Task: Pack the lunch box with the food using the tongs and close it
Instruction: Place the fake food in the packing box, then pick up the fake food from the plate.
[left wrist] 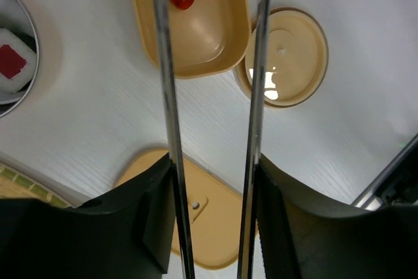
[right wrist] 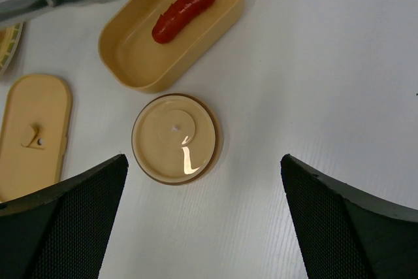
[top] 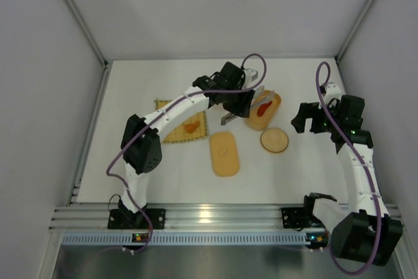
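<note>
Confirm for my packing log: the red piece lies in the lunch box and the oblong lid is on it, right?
No. The red piece lies in the lunch box, but the oblong lid is off, flat on the table beside it, as the right wrist view shows.

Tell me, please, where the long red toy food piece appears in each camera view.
Top external: the long red toy food piece lies right of centre, inside the oblong yellow-orange plastic lunch box.
Left wrist: top edge, in the box, beside the thin silver metal tongs.
Right wrist: upper left of centre, in the box.
Shared landmark: the round tan lid beside the box.
</note>
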